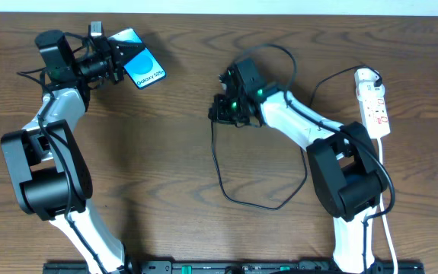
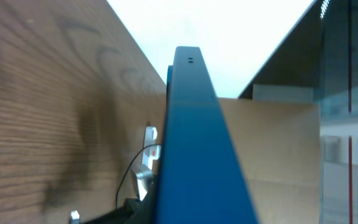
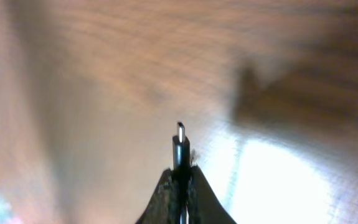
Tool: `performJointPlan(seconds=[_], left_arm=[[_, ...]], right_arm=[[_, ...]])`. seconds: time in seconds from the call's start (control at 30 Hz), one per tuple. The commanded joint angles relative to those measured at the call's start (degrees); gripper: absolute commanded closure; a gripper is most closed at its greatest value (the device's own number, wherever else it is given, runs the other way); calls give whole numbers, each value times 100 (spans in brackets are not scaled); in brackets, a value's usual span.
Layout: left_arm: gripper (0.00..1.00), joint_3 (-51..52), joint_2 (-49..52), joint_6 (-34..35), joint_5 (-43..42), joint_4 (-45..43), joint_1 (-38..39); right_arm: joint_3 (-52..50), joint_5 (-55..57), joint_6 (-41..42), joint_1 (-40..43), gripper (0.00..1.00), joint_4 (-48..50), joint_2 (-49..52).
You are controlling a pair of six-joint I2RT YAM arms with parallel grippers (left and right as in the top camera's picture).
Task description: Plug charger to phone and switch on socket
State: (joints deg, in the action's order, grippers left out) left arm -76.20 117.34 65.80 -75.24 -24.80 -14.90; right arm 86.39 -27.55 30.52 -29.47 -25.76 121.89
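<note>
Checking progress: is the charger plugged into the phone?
Out: right gripper pinches the small black plug tip, apart from the blue-screened phone.

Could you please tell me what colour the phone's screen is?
Bright blue. The overhead view shows the phone best.

Overhead: fixed above, straight down on brown wood-grain table (image 1: 165, 152), far, whole table in frame. Left wrist: pressed close, sighting along edge of slim blue-screen phone (image 2: 197, 162), centre frame; same phone upper left overhead (image 1: 144, 68). Right wrist: close, blurred, black charger plug tip (image 3: 180, 140) lower centre, tabletop behind.
</note>
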Motion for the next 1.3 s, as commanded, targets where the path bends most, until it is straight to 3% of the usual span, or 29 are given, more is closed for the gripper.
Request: performJointPlan(seconds=[0.0,0.13,0.27,0.47,0.73,0.93,1.27], left_arm=[[92,-39,-74,-35,-577,-409,-31],[93,-39,-74,-33,-1250,-911,-28],[93,-39,-76,-31,-1486,-1067,-13],[93,-39,-76,-33,-1480,-1073,26],[92,-39,-76,125,-1386,-1480,302],[92,-42,-76,964,-879,-2439,568],[93,-42,-76,2024,-232,-3263,713]], right_arm=[[723,-1099,-1902,-9,99,-636,-275],[1377,-1637,-3071,-22,99,-1858,-275],[1585,-2439,-3493,-11,99,-2164,-275],[1582,-3368,-3403,37,99,-1794,-271],[1580,-3777,-2433,57,99,-1108,-269],[1567,-4140,-2326,271,99,-1106,-267],[1567,-4784,-2253,527,99,-730,-267]])
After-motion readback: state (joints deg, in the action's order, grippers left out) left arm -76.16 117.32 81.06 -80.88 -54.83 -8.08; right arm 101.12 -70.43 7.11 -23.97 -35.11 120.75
